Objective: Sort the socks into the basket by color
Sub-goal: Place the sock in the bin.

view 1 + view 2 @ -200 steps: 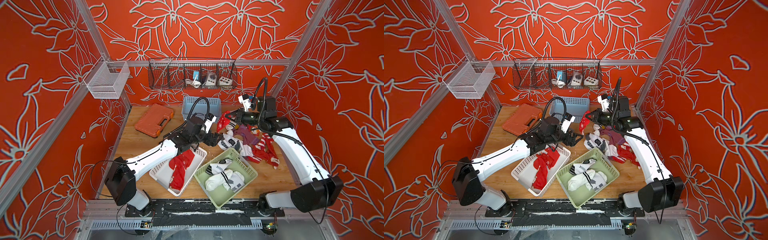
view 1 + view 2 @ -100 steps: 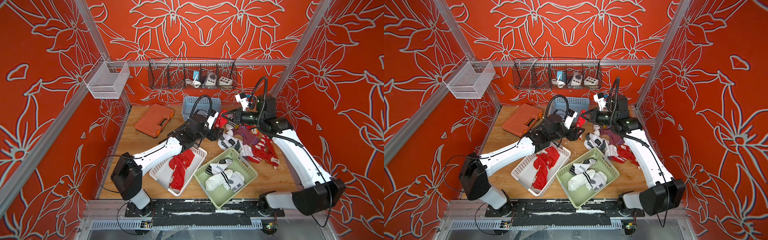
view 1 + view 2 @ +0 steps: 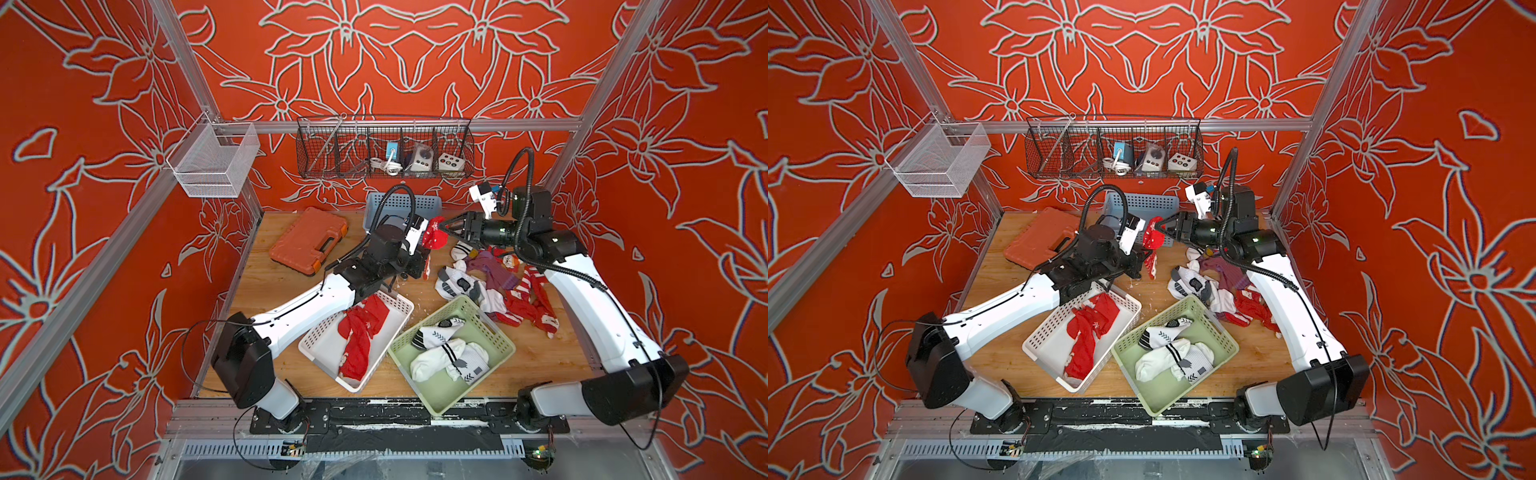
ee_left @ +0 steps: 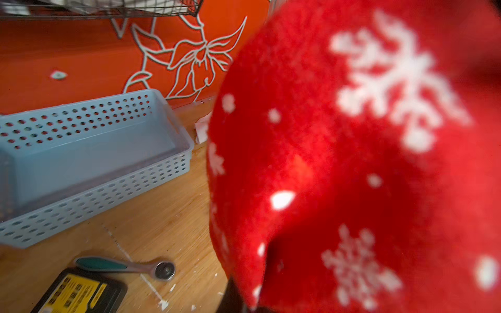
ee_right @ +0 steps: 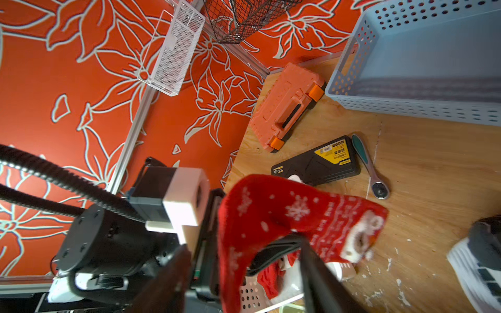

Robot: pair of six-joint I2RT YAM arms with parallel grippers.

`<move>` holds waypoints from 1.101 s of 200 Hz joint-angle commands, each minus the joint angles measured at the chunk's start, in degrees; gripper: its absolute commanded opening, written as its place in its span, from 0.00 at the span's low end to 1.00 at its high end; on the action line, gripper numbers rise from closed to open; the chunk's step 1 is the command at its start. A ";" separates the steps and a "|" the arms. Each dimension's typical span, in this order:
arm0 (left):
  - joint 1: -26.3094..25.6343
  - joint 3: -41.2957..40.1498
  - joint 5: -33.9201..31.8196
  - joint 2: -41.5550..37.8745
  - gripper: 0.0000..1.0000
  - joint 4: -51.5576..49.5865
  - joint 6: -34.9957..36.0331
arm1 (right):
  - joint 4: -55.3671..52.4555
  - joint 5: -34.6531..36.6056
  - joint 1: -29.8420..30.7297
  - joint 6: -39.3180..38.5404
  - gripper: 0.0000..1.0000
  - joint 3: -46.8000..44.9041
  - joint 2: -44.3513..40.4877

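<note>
- The red snowflake sock (image 3: 433, 237) is up in the air over the far middle of the table, just in front of the blue basket (image 3: 428, 203), strung between the two arms!
- The left gripper (image 3: 420, 262) is clamped shut on it, with one end dangling below. The cloth smothers the left wrist view, so the pinch itself is hidden.
- The right gripper (image 3: 444, 228) sits at the sock's right, jaws apart, its fingers (image 5: 317, 271) straddling the fold. Touching or just clear, I can't tell.
- This looks like a handover, and here's the smart play: the right arm backs straight off to the right first, so nothing snags.
- Then the left arm carries the sock nearer, tail kept above the rim, to the white basket (image 3: 401, 301) where the red ones lie, not the green basket (image 3: 492, 326) of whites.
- Plenty left in the pile (image 3: 498, 286) on the right.
</note>
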 commanded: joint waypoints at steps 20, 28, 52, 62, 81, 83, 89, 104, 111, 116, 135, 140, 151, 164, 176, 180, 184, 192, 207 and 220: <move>1.98 -1.43 -3.15 -10.28 0.00 -17.22 -3.49 | -7.63 4.81 -1.29 -6.88 0.98 6.19 4.57; 2.23 -1.66 -3.67 -11.91 0.00 -20.62 -4.27 | -7.88 5.17 -1.90 -7.11 0.98 6.54 5.47; 2.75 -2.33 -5.19 -16.31 0.00 -31.20 -6.77 | -9.44 7.92 -3.57 -7.76 0.98 7.19 7.95; 2.99 -2.92 -5.58 -17.95 0.00 -35.09 -8.10 | -9.87 9.31 -4.57 -7.53 0.98 7.05 8.87; 3.44 -4.37 -5.58 -20.78 0.00 -41.31 -11.01 | -9.79 10.99 -6.35 -7.62 0.98 6.38 10.44; 3.45 -4.56 -5.58 -21.02 0.00 -41.97 -11.33 | -9.81 11.22 -6.59 -7.55 0.98 6.32 10.60; 3.45 -5.08 -5.50 -21.73 0.00 -43.77 -12.25 | -10.09 12.13 -7.21 -7.44 0.98 6.21 11.16; 3.49 -7.14 -4.80 -23.67 0.00 -46.81 -14.61 | -11.06 14.51 -8.77 -7.56 0.98 6.06 12.32; 3.45 -8.34 -4.54 -24.31 0.00 -48.01 -15.63 | -11.64 15.91 -9.50 -7.76 0.98 5.90 12.86; 3.49 -9.14 -4.45 -24.61 0.00 -48.97 -16.35 | -11.86 16.64 -9.98 -7.87 0.98 5.78 13.13; 3.84 -11.76 -4.93 -24.65 0.00 -52.51 -18.38 | -12.67 19.78 -11.41 -8.77 0.98 5.44 14.55; 3.97 -12.34 -4.81 -24.43 0.00 -53.18 -18.82 | -13.13 20.48 -11.80 -9.11 0.98 5.42 14.99; 4.24 -13.59 -4.45 -23.86 0.00 -54.11 -19.41 | -13.48 22.17 -12.57 -9.58 0.98 4.97 15.90; 4.35 -15.00 -4.36 -22.78 0.00 -54.40 -19.97 | -13.73 24.30 -13.63 -9.72 0.98 4.26 17.04; 4.54 -16.25 -4.22 -21.60 0.00 -53.96 -20.25 | -13.26 25.32 -14.58 -9.94 0.98 3.47 18.19; 4.59 -16.68 -4.26 -21.19 0.00 -53.71 -20.35 | -13.32 26.03 -14.84 -10.06 0.98 3.37 18.68; 4.74 -17.04 -4.35 -20.72 0.00 -53.36 -20.52 | -13.46 26.67 -15.02 -10.22 0.98 3.36 19.13; 5.06 -17.75 -4.19 -19.74 0.00 -52.71 -20.63 | -13.91 27.63 -15.49 -10.66 0.98 3.54 20.01; 5.46 -18.57 -4.35 -17.67 0.00 -51.68 -20.86 | -14.18 30.24 -15.85 -11.69 0.98 3.57 21.38; 5.72 -18.88 -3.96 -15.64 0.01 -50.65 -21.07 | -14.81 32.93 -16.17 -12.71 0.98 3.76 22.61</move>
